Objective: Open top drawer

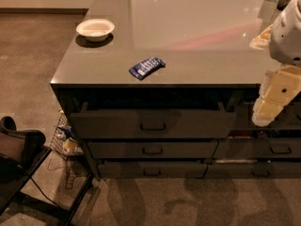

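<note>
The top drawer (153, 123) is a wide dark front with a small central bar handle (153, 126). It stands pulled out a little from under the grey counter (188, 65), with a dark gap above its front. My gripper (269, 108) hangs at the right edge of the view, pale cream, in front of the right column of drawers. It is to the right of the top drawer's front and apart from the handle.
A white bowl (95, 29) and a blue snack packet (146, 67) lie on the counter. Two shallower drawers (153, 149) sit below. More drawers (280, 149) are on the right. A wire basket (66, 142) and a black chair (21, 149) stand at the left.
</note>
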Controlling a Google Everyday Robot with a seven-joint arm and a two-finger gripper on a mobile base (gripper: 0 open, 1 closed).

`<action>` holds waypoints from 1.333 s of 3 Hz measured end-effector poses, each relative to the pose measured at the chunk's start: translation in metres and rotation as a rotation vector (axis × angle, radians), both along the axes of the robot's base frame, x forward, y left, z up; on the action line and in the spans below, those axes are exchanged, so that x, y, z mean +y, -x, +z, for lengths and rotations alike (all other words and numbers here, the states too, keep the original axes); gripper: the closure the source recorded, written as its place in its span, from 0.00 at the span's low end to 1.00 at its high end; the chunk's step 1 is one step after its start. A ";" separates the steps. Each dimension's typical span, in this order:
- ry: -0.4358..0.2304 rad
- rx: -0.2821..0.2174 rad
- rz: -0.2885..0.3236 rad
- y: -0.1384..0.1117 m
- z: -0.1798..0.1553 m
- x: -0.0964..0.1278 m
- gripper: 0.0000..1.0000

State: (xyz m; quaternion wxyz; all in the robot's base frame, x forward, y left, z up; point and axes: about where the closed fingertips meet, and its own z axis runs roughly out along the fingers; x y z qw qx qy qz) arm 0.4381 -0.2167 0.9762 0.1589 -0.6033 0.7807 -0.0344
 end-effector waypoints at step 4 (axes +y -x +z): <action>0.136 -0.080 0.156 -0.023 -0.075 0.039 0.00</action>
